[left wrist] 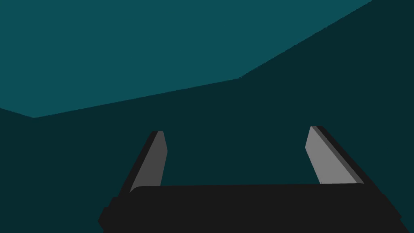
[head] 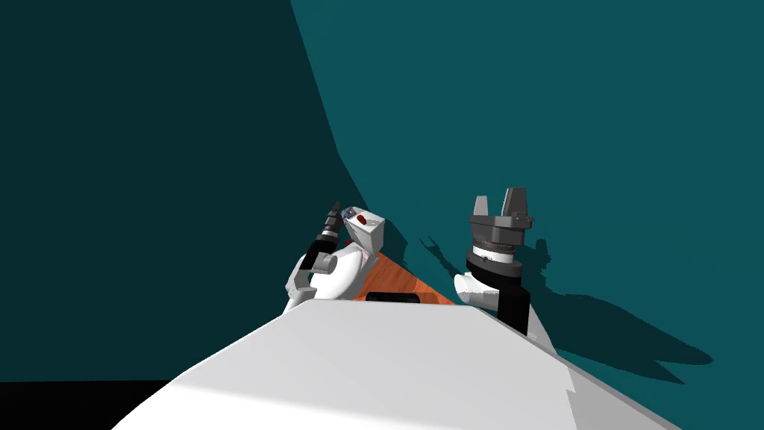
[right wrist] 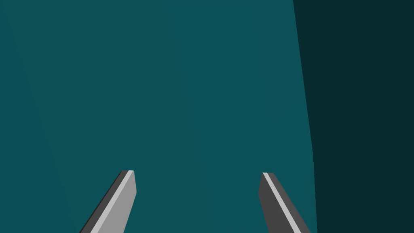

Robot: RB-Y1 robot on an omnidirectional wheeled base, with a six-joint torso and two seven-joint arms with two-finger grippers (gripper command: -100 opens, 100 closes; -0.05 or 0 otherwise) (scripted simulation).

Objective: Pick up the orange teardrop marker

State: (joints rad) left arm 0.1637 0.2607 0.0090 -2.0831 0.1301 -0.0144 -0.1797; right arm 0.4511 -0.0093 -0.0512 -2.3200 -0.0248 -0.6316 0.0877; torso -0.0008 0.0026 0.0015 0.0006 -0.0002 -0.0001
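A small orange teardrop marker (head: 362, 219) lies atop a boxy white block (head: 372, 239) by wood-grain floor (head: 399, 282), just beside the left gripper (head: 336, 207); its blade fingers (like the right gripper (head: 498, 196)) stand spread, empty

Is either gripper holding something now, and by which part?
Nothing is held. The left gripper and the right gripper both stand open, nothing between their fingers.
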